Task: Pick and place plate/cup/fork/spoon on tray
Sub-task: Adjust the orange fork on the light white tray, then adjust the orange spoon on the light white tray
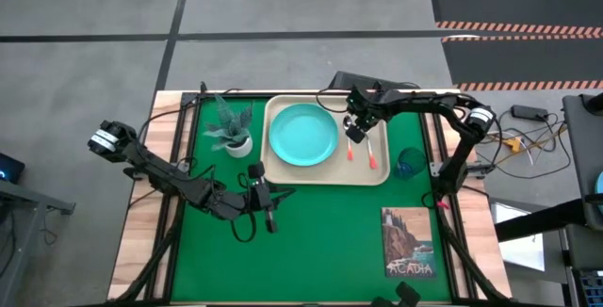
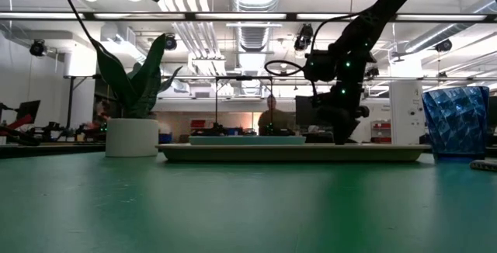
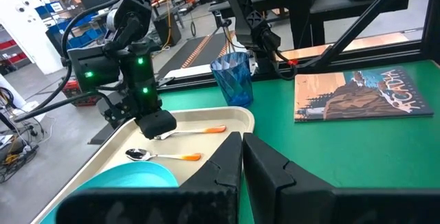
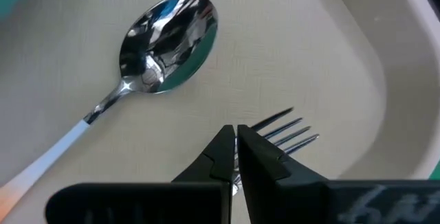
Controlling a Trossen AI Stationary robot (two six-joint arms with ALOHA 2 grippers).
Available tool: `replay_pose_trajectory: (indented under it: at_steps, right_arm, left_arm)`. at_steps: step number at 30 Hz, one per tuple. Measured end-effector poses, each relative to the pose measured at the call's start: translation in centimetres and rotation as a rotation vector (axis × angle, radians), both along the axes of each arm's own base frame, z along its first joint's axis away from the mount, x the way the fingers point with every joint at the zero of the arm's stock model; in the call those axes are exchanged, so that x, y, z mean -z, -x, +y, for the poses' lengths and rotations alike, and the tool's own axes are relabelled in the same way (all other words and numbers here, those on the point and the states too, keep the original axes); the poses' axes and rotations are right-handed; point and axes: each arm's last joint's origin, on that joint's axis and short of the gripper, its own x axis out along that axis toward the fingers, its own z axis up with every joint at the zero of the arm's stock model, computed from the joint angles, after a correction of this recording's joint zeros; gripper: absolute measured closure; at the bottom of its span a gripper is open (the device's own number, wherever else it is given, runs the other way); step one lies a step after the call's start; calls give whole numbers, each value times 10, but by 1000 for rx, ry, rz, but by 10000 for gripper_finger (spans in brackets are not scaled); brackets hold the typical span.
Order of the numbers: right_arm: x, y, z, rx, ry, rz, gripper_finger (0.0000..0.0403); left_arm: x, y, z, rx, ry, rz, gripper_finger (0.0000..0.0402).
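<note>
Your right end effector (image 4: pixel 236 138) is clenched on the thin, stiff, slippery orange-handled metal fork (image 4: pixel 289 133), low over the beige rectangular tray (image 1: pixel 372 173). Grip near its neck.

The spoon (image 4: pixel 167 44) bowl is mirror-glossy metal; the tray (image 4: pixel 289 52) looks matt, faintly grained plastic; the cup (image 3: pixel 232 77) is see-through, perhaps ribbed.

green table (image 1: pixel 320 241) seen from above, beige tray (image 1: pixel 377 177) holding turquoise plate (image 1: pixel 302 135), fork (image 1: pixel 373 153) and spoon (image 1: pixel 350 150), right gripper (image 1: pixel 355 130) over the 2 utensils, blue cup (image 1: pixel 410 162) just beside the tray, potted plant (image 1: pixel 233 129), picture book (image 1: pixel 408 242), left gripper (image 1: pixel 272 201) near table centre
</note>
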Motion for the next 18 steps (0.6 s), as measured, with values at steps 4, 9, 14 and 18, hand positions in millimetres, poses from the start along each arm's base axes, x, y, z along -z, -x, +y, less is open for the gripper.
replay_pose_trajectory:
  at_steps: [4,9,14,18]
  right_arm:
    - [0,0,0,-3,-1,2,392]
    - [-2,1,1,-12,-19,29,392]
    - [-4,1,2,-16,-28,41,392]
    - [-5,-2,6,-21,-30,36,392]
  left_arm:
    - [0,0,0,0,-2,1,402]
    - [0,0,0,0,-2,1,402]
    - [0,0,0,0,-2,1,402]
    - [0,0,0,0,-2,1,402]
